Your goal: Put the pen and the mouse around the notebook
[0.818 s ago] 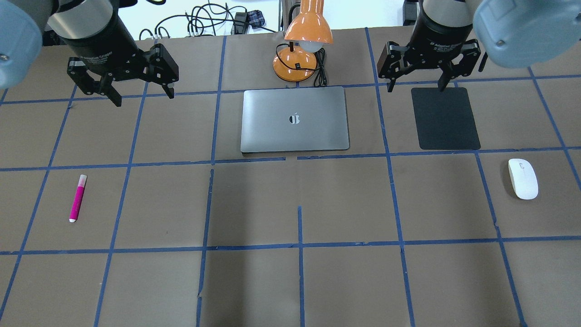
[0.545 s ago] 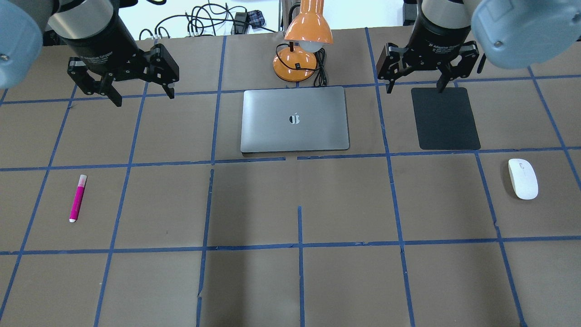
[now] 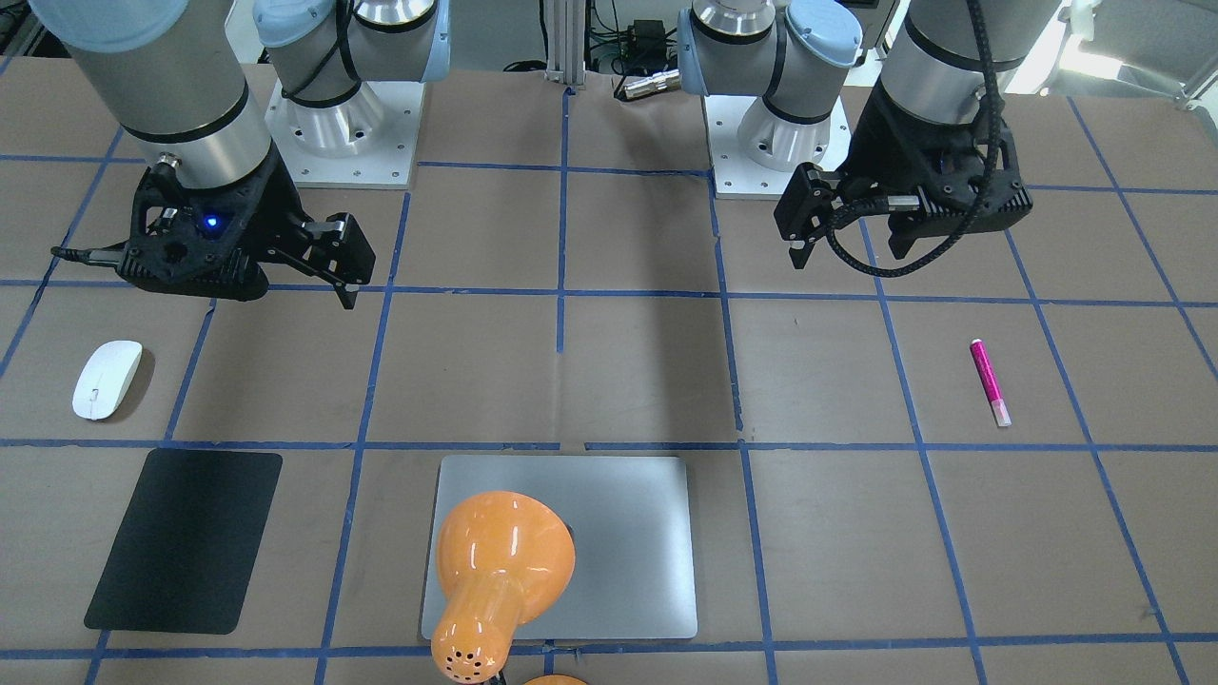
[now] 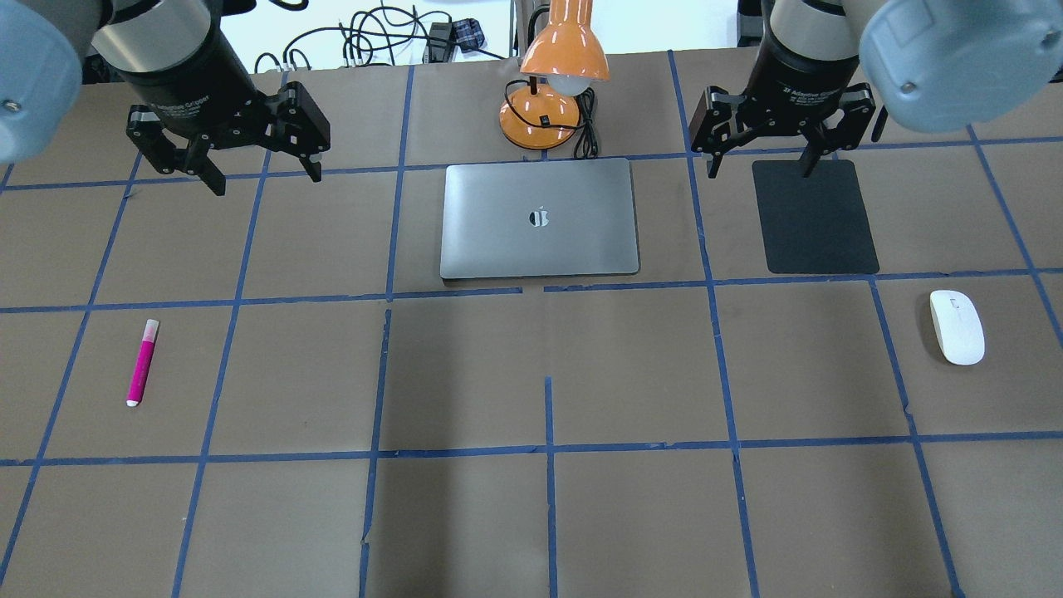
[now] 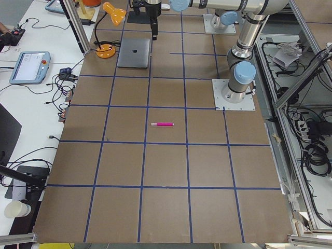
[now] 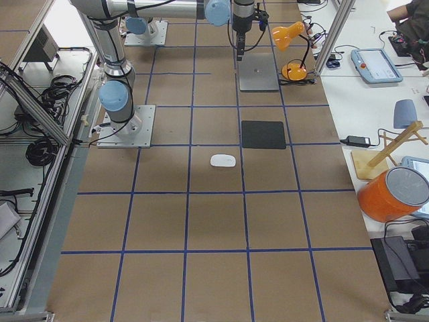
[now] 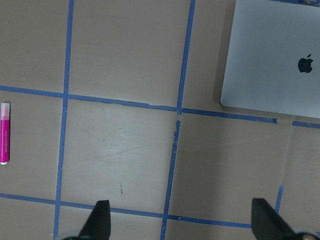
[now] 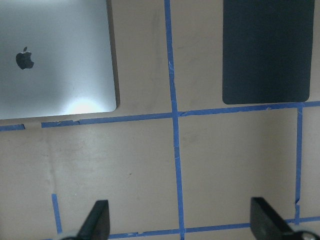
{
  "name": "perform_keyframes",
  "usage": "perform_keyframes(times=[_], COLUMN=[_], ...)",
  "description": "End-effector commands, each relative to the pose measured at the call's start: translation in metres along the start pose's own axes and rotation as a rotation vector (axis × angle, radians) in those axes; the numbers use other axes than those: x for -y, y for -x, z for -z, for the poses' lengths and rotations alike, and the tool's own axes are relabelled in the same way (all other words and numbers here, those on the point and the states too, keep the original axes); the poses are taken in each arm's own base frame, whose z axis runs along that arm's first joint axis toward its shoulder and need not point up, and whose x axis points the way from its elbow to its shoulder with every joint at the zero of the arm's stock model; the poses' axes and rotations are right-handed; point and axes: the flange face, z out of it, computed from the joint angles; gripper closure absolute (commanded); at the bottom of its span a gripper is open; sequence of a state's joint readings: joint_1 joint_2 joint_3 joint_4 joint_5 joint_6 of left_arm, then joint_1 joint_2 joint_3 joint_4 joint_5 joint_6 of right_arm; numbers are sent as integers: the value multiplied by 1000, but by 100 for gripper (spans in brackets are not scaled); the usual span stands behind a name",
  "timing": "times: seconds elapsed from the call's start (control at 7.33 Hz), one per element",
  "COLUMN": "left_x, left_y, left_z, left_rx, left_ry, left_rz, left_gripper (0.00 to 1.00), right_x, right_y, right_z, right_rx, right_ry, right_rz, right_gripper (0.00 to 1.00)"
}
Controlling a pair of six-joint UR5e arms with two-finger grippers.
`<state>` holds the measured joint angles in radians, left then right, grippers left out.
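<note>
The silver-grey notebook lies shut at the table's far middle. Far off on the left, the magenta pen lies on the brown paper, also seen at the left edge of the left wrist view as the pen. The white mouse rests flat at the right. My left gripper hangs open and holds nothing, high over the far left, well behind the pen. My right gripper is open and holds nothing, above the gap between the notebook and a black mat, away from the mouse.
A black mat lies right of the notebook. An orange desk lamp with a cable stands just behind the notebook, and its shade overhangs the notebook in the front-facing view. Blue tape lines grid the brown table cover.
The right gripper has drifted slightly toward the near edge of the table. The left gripper has barely shifted. Pen, mouse and notebook lie where they were.
</note>
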<state>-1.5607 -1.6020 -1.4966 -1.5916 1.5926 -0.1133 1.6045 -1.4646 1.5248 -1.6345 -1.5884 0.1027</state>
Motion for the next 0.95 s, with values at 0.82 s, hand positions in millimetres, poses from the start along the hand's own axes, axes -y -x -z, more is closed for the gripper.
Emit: perform_keyframes(times=[0.82], left_x=[25], left_y=[200], left_z=[-87], left_rx=[-12], left_ry=[105], left_rz=[-151], left_gripper=[0], right_x=[35], right_y=[-218], right_z=[-174], right_rx=[-37], right_ry=[-52], right_rz=[75], right_gripper=[0])
